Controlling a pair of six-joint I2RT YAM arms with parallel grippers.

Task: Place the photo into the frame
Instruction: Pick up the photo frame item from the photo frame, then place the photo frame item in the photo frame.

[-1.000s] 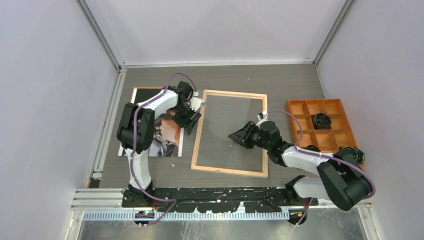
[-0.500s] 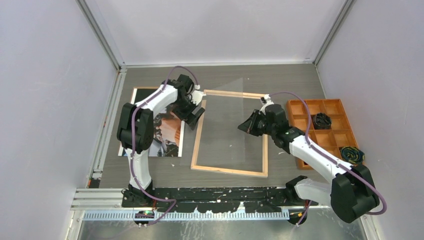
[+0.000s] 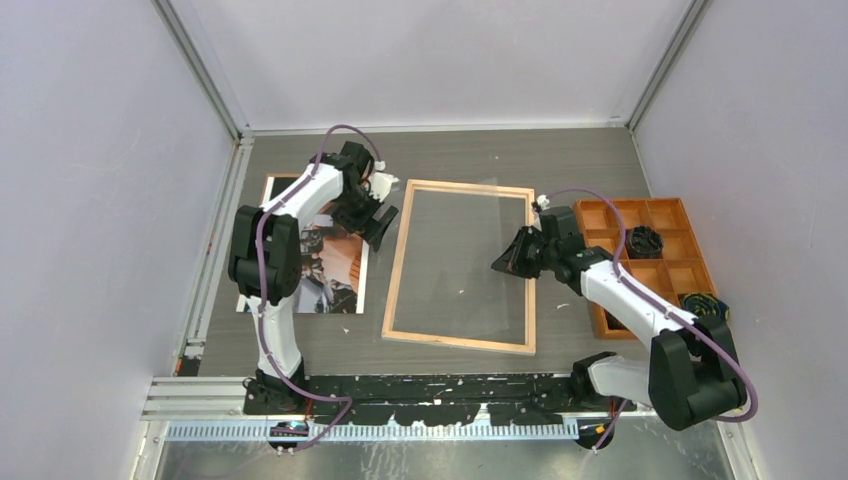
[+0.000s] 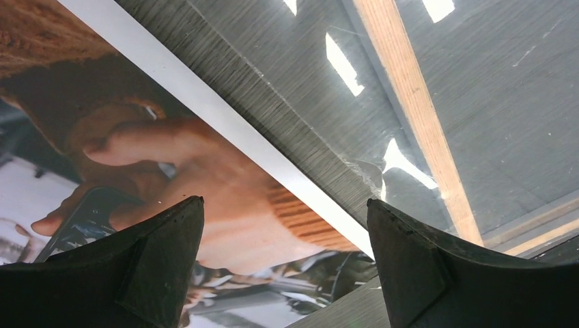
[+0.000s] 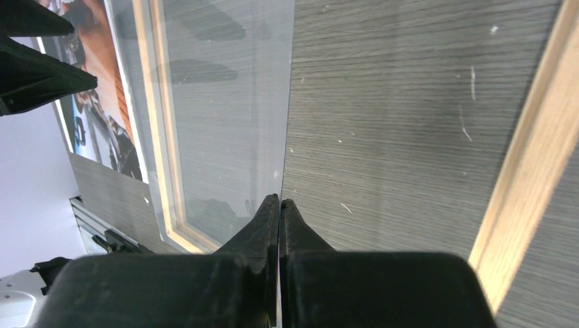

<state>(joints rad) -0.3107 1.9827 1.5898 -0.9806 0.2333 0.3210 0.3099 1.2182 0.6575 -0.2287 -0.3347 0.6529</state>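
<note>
Top external view has the frame (image 3: 395,270) lying flat on the grey surface (image 3: 450,150), its light wood back upward, between the two arms. The left end effector (image 3: 377,222) hovers with its fingers spread wide and nothing between them. The photo (image 3: 335,290) lies picture side up directly beneath it and runs off to its left and back toward the arm's base, while the frame's long left rail sits just to its right. In the left wrist view the photo's white border passes under the gap between the fingers. The right end effector (image 3: 510,255) is pinched tight on the thin edge of the clear pane (image 3: 460,250), which stretches away from its fingertips across the frame opening. The frame's right rail lies just beside it, and the orange tray (image 3: 597,245) stands further to its right.
</note>
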